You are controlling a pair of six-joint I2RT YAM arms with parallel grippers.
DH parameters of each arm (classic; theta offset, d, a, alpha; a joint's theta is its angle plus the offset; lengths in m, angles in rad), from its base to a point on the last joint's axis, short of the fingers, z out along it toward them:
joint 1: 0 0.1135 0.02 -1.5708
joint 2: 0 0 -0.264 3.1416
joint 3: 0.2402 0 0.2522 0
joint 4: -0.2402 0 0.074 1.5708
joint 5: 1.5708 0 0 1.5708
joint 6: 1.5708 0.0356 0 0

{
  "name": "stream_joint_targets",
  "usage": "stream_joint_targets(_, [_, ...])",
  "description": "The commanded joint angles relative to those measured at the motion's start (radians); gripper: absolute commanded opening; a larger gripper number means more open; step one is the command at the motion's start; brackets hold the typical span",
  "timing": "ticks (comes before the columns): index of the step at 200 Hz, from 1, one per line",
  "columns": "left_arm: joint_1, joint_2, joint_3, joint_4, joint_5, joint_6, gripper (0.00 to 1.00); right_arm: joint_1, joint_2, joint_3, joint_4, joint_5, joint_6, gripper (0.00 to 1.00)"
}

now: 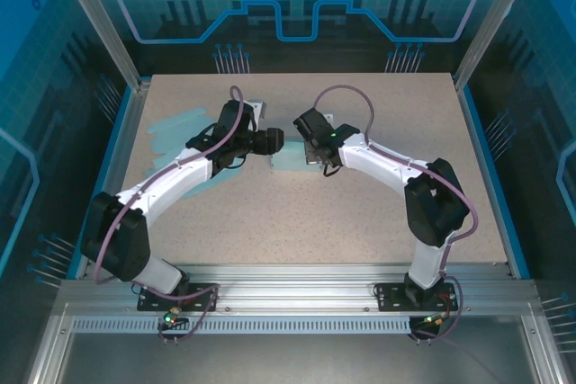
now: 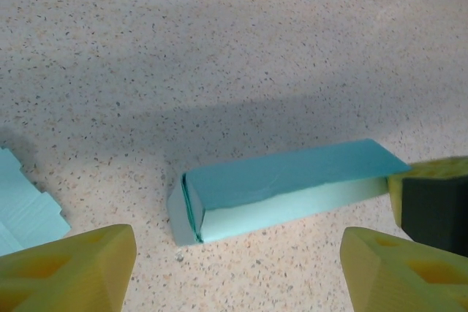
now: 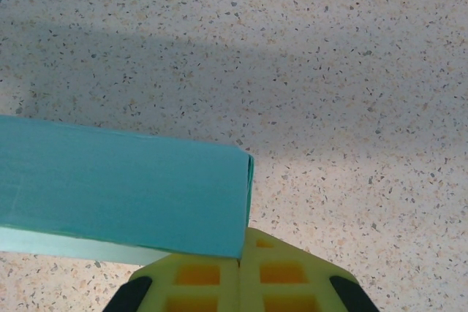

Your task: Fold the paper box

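**Left pincer.** My left pincer (image 2: 238, 250) stands with its jaws wide apart and grips nothing. In the left wrist view the yellow fingers (image 2: 80, 268) sit at 7 and 5 o'clock. The paper box (image 2: 285, 180) lies on the worktop (image 2: 219, 49) just beyond the gap between them, and neither finger touches it.

**Right pincer.** My right pincer (image 3: 240, 261) has its jaws together. In the right wrist view the near corner of the box (image 3: 124, 188) meets the seam between the fingertips. I cannot tell whether any paper is caught there. In the left wrist view this pincer (image 2: 431, 199) touches the 3 o'clock end of the box.

**Paper box.** The box is folded into a long, closed teal bar lying flat. Its 9 o'clock end shows layered paper edges. In the top view it (image 1: 290, 157) lies near the middle of the worktop (image 1: 360, 213), between the left pincer (image 1: 270, 141) and the right pincer (image 1: 315, 152).

**Surroundings.** Flat teal sheets (image 1: 180, 128) lie at 10 o'clock from the box, well apart from it.
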Motion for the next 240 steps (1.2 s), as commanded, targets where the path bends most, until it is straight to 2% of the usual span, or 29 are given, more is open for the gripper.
stream_joint_targets(1, [0.006,0.072,0.061,0.034,-0.037,-0.048,0.75,0.025,0.032,-0.036,-0.09,-0.069,0.005,0.0])
stream_joint_targets(44, [0.015,0.185,0.091,0.071,-0.039,-0.074,0.63,0.027,0.033,-0.028,-0.098,-0.062,-0.003,0.0])
stream_joint_targets(82, [0.018,0.209,0.043,0.085,-0.037,-0.082,0.52,0.027,0.031,-0.023,-0.097,-0.065,-0.004,0.0])
stream_joint_targets(106, [0.018,0.205,-0.027,0.12,-0.049,-0.092,0.51,0.027,0.022,-0.027,-0.089,-0.077,-0.004,0.0])
stream_joint_targets(130, [0.017,0.214,-0.093,0.171,-0.05,-0.109,0.49,0.026,0.001,-0.034,-0.079,-0.096,-0.006,0.06])
stream_joint_targets(155, [0.015,0.233,-0.151,0.223,-0.058,-0.129,0.45,0.026,-0.036,-0.041,-0.073,-0.119,-0.007,0.17])
stream_joint_targets(173, [0.014,0.247,-0.173,0.246,-0.06,-0.141,0.44,0.026,-0.078,-0.049,-0.067,-0.142,-0.01,0.29])
stream_joint_targets(204, [0.005,0.264,-0.175,0.259,-0.057,-0.143,0.43,0.026,-0.149,-0.045,-0.077,-0.167,-0.015,0.61])
stream_joint_targets(240, [-0.003,0.262,-0.175,0.263,-0.057,-0.139,0.44,0.001,-0.2,-0.038,-0.065,-0.195,0.003,0.77])
